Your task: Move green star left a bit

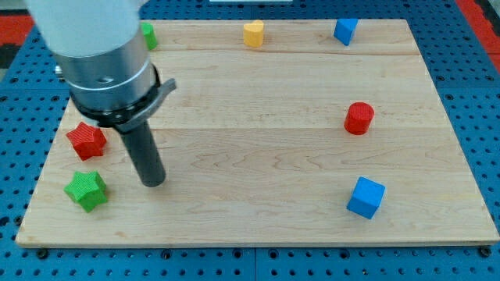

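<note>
Seen from above at a slant: a pale wooden board point(258, 140) lying on a blue pegboard surface point(480, 94). At the view's left, a thick grey arm housing point(101, 55) coming down from the top edge and narrowing into a straight dark rod, with my tip point(153, 183) touching the board in the lower left area. No jaws on this tool, only the plain rod, holding nothing. Just to the view's left of my tip and slightly lower, the green star point(86, 190), near the board's bottom left corner, with a narrow strip of bare wood between it and the rod. Above the green star, a red star point(87, 140), close beside the rod's upper part on its left. Partly hidden behind the arm housing at the top left, a green block point(147, 36), shape unclear. Along the top edge, a yellow block point(253, 33) near the middle and a blue block point(345, 30) further right. At the right side, a red cylinder point(359, 118) about halfway down, and below it a blue cube point(366, 197) near the bottom edge.
</note>
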`<control>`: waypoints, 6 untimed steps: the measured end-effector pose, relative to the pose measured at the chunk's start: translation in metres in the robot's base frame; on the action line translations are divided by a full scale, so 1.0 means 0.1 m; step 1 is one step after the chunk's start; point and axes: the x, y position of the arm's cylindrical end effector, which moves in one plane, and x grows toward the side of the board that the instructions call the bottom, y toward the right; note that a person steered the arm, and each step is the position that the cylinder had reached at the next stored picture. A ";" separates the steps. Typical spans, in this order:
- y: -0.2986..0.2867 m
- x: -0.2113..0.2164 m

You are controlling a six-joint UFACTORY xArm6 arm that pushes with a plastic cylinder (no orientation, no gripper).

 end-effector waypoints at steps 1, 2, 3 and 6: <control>-0.08 0.10; -0.44 0.18; -0.28 0.17; -0.77 0.10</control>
